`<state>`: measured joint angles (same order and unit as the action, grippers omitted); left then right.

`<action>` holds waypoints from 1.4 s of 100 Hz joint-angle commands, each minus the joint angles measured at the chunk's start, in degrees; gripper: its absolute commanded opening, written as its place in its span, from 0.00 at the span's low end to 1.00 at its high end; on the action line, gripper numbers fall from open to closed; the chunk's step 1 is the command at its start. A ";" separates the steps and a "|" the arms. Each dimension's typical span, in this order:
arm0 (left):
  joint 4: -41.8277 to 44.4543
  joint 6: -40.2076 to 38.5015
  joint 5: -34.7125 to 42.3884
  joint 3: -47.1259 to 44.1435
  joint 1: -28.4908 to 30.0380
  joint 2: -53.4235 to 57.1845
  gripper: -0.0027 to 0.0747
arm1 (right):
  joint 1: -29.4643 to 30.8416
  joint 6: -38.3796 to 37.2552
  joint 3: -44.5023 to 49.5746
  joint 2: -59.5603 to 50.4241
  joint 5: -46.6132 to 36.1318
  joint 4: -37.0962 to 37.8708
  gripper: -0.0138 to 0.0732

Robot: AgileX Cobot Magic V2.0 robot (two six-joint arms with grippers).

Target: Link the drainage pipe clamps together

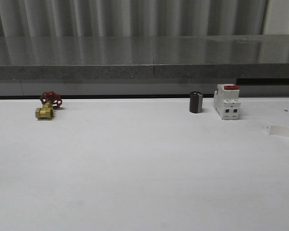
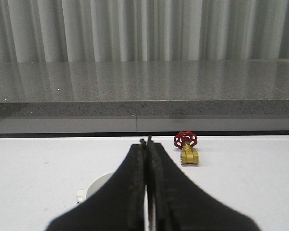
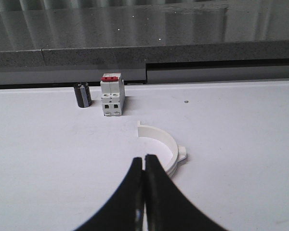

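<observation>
White half-ring clamp (image 3: pixel 163 144) on the table just beyond the clenched, empty right gripper (image 3: pixel 144 163), second clamp (image 2: pixel 100 186) lying partly hidden behind the clenched left gripper (image 2: pixel 146 144), brass valve (image 2: pixel 187 149) farther back

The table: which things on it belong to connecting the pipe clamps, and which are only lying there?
For the job:
- clamp half near the right hand
- clamp half beside the left hand

Lying about:
- brass valve
- white switch
- dark cylinder
</observation>
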<state>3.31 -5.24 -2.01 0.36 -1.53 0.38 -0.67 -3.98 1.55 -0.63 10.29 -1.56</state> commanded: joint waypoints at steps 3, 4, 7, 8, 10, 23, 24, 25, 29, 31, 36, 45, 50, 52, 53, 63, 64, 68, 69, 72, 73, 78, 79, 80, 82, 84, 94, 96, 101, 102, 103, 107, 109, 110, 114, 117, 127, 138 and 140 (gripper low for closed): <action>-0.03 -0.10 4.68 -2.06 0.14 1.66 0.01 | 0.27 0.34 -0.85 -1.13 -4.36 -0.06 0.08; -0.03 -0.10 4.68 -2.06 0.14 1.66 0.01 | 0.27 0.34 -0.85 -1.13 -4.36 -0.06 0.08; -0.03 -0.10 4.68 -2.06 0.14 1.66 0.01 | 0.27 0.34 -0.85 -1.13 -4.36 -0.06 0.08; -0.03 -0.10 4.68 -2.06 0.14 1.66 0.01 | 0.27 0.34 -0.85 -1.13 -4.36 -0.06 0.08; -0.03 -0.10 4.68 -2.06 0.14 1.66 0.01 | 0.27 0.34 -0.85 -1.13 -4.36 -0.06 0.08; -0.03 -0.10 4.68 -2.06 0.14 1.66 0.01 | 0.27 0.34 -0.85 -1.13 -4.36 -0.06 0.08; -0.03 -0.10 4.68 -2.06 0.14 1.66 0.01 | 0.27 0.34 -0.85 -1.13 -4.36 -0.06 0.08; -0.03 -0.10 4.68 -1.94 0.14 1.66 0.01 | 0.27 0.34 -0.85 -1.13 -4.36 -0.06 0.08; -0.03 -0.10 4.43 -1.63 0.14 1.66 0.01 | 0.27 0.34 -0.85 -1.13 -4.36 -0.06 0.08; -0.03 -0.10 4.13 -1.48 0.14 1.66 0.01 | 0.27 0.34 -0.85 -1.13 -4.36 -0.06 0.08; -0.41 -0.10 2.98 -0.67 0.14 1.66 0.01 | 0.27 0.34 -0.85 -1.13 -4.36 -0.06 0.08; -1.83 -0.10 0.41 1.49 0.14 1.37 0.01 | 0.27 0.34 -0.85 -1.13 -4.36 -0.06 0.08; -2.30 -0.10 -1.40 3.44 0.14 0.70 0.01 | 0.27 0.34 -0.85 -1.13 -4.36 -0.06 0.08; -2.42 -0.10 -1.80 3.96 0.14 0.49 0.01 | 0.27 0.34 -0.85 -1.13 -4.36 -0.06 0.08; -2.41 -0.10 -2.20 4.51 0.14 0.21 0.01 | 0.27 0.34 -0.85 -1.13 -4.36 -0.06 0.08; -2.53 -0.10 -5.35 9.01 0.14 -2.41 0.01 | 0.27 0.34 -0.85 -1.13 -4.36 -0.06 0.08; -2.53 -0.10 -5.98 9.77 0.14 -2.90 0.01 | 0.27 0.34 -0.85 -1.13 -4.36 -0.06 0.08; -2.53 -0.10 -7.61 11.77 0.14 -4.28 0.01 | 0.27 0.34 -0.85 -1.13 -4.36 -0.06 0.08; -2.53 -0.10 -8.33 12.62 0.14 -4.90 0.01 | 0.27 0.34 -0.85 -1.13 -4.36 -0.06 0.08; -2.53 -0.10 -9.95 14.38 0.14 -6.21 0.01 | 0.27 0.34 -0.85 -1.13 -4.36 -0.06 0.08; -2.53 -0.10 -10.39 14.83 0.14 -6.56 0.01 | 0.27 0.34 -0.85 -1.13 -4.36 -0.06 0.08; -2.53 -0.10 -14.38 18.72 0.14 -9.63 0.01 | 0.27 0.34 -0.85 -1.13 -4.36 -0.06 0.08; -2.53 -0.10 -14.94 19.22 0.14 -10.05 0.01 | 0.27 0.34 -0.85 -1.13 -4.36 -0.06 0.08; -2.53 -0.10 -15.53 19.73 0.14 -10.48 0.01 | 0.27 0.34 -0.85 -1.13 -4.36 -0.06 0.08; -2.53 -0.10 -17.37 21.33 0.14 -11.81 0.01 | 0.27 0.34 -0.85 -1.13 -4.36 -0.06 0.08; -2.53 -0.10 -19.29 22.93 0.14 -13.18 0.01 | 0.27 0.34 -0.85 -1.13 -4.36 -0.06 0.08; -2.42 -0.10 -27.49 30.28 0.14 -20.19 0.01 | 0.27 0.34 -0.85 -1.13 -4.36 -0.06 0.08; -2.42 -0.10 -29.06 31.77 0.14 -21.70 0.01 | 0.27 0.34 -0.85 -1.13 -4.36 -0.06 0.08; -2.42 -0.10 -32.66 34.96 0.14 -25.15 0.01 | 0.27 0.34 -0.85 -1.13 -4.36 -0.06 0.08; -2.42 -0.10 -33.59 35.82 0.14 -26.09 0.01 | 0.27 0.34 -0.85 -1.13 -4.36 -0.06 0.08; -2.42 -0.10 -34.02 36.24 0.14 -26.56 0.01 | 0.27 0.34 -0.85 -1.13 -4.36 -0.06 0.08; -2.42 -0.10 -36.42 38.52 0.14 -29.24 0.01 | 0.27 0.34 -0.85 -1.13 -4.36 -0.06 0.08; -2.42 -0.10 -37.40 39.53 0.14 -30.51 0.01 | 0.27 0.34 -0.85 -1.13 -4.36 -0.06 0.08; -2.42 -0.10 -37.69 39.84 0.14 -30.90 0.01 | 0.27 0.34 -0.85 -1.13 -4.36 -0.06 0.08; -2.42 -0.10 -39.28 41.58 0.14 -33.15 0.01 | 0.27 0.34 -0.85 -1.13 -4.36 -0.06 0.08; -2.42 -0.10 -40.12 42.55 0.14 -34.54 0.01 | 0.27 0.34 -0.85 -1.13 -4.36 -0.06 0.08; -2.52 -0.10 -40.49 44.56 0.14 -38.71 0.01 | 0.27 0.34 -0.85 -1.13 -4.36 -0.06 0.08; -2.52 -0.10 -40.39 44.71 0.14 -41.46 0.01 | 0.27 0.34 -0.85 -1.13 -4.36 -0.06 0.08; -2.52 -0.10 -40.39 44.71 0.14 -41.90 0.01 | 0.27 0.34 -0.85 -1.13 -4.36 -0.06 0.08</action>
<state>1.37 -5.24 -45.32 42.99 -1.53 -39.61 -0.67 -3.98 1.55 -0.63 10.29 -1.56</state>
